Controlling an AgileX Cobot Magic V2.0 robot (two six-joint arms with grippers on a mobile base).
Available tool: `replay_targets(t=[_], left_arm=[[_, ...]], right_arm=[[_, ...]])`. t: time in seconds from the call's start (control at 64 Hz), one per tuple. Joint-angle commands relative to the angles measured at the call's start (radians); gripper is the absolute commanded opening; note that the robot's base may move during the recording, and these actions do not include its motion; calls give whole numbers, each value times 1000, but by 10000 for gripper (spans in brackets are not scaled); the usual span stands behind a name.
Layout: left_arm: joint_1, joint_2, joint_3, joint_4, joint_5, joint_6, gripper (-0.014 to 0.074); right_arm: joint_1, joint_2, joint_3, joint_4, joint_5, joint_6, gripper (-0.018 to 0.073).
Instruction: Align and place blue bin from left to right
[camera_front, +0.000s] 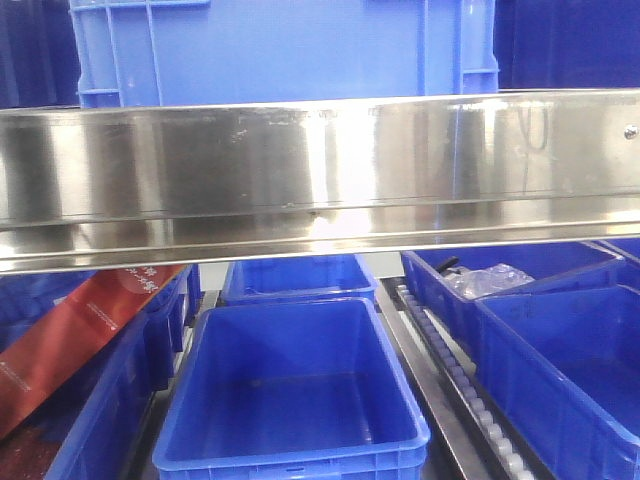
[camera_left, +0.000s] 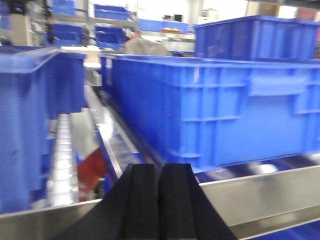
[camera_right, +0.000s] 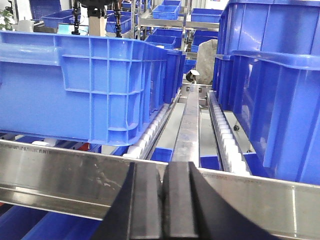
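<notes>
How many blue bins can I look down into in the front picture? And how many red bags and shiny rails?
Blue bins: 4 (front middle, back middle, front right, back right)
Red bag: 1
Shiny rail: 1
Total: 6
Bins cut off at the left edge are not counted.

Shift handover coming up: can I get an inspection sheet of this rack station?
Surface: steel rail crosses the front view; roller track runs beside the bins.
Job's things: blue bin on the upper level; empty bin below.
Clutter: red bag lower left; plastic bag in the right bin.
Grippers: left gripper shut; right gripper shut; both holding nothing.
Cables: nothing seen.
Surroundings: more racks with blue bins behind.
</notes>
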Motion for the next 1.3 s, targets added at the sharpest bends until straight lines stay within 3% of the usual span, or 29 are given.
replay_targets(t=[0.0,0.266,0.359,0.469,1.281], left_arm=[[37,-32,83,-16,-73,60,-111],[145,-40,344,-22,-302,67,-111],[169,-40,372,-22,-413,67,-111],[191,-40,372,-22,-364,67,-111],[198,-40,372,-22,-373,67,-111]], right_arm=[[2,-5,2,-6,-18,-7,-154],[2,-5,2,-6,-18,-7,-154],[2,-5,2,-6,-18,-7,-154],[2,-5,2,-6,-18,-7,-154],[2,-5,2,-6,-18,-7,-154]])
